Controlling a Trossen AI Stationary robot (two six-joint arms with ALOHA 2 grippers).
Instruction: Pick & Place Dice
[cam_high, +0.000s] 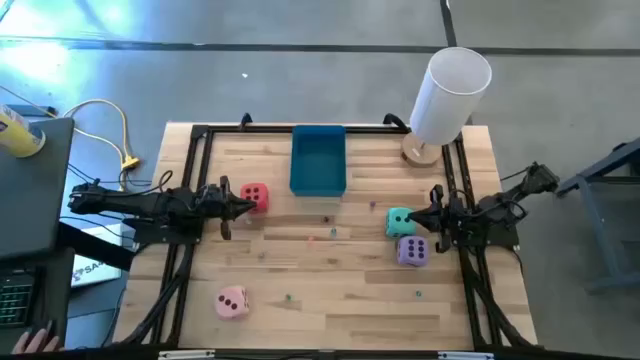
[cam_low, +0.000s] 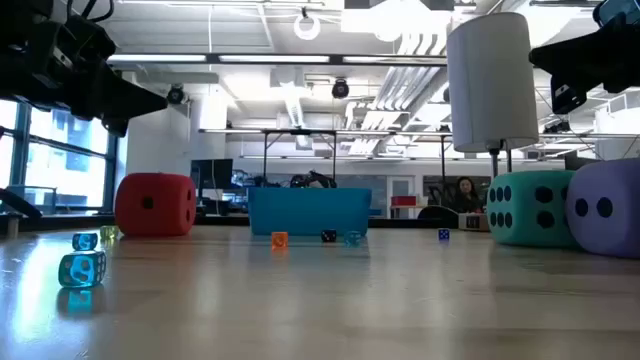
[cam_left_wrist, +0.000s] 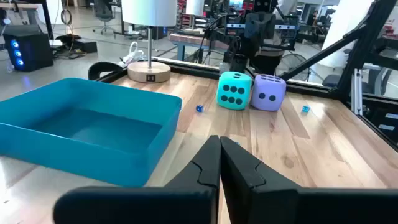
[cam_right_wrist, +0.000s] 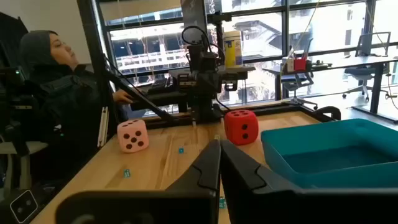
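Four dice rest on their bottom faces on the wooden table. The red die (cam_high: 255, 196) sits left of centre, just right of my left gripper (cam_high: 243, 207). The teal die (cam_high: 400, 222) and the purple die (cam_high: 412, 250) sit side by side at the right, just left of my right gripper (cam_high: 425, 212). The pink die (cam_high: 232, 302) lies near the front left. My left gripper (cam_left_wrist: 220, 155) is shut and empty above the table. My right gripper (cam_right_wrist: 220, 158) is shut and empty too.
A blue rectangular tray (cam_high: 318, 160) stands at the far middle of the table. A white cylinder lamp (cam_high: 447, 100) on a round wooden base stands at the far right corner. Several tiny dice lie scattered on the wood (cam_low: 82, 268). A person (cam_right_wrist: 56, 93) sits beyond the table's left side.
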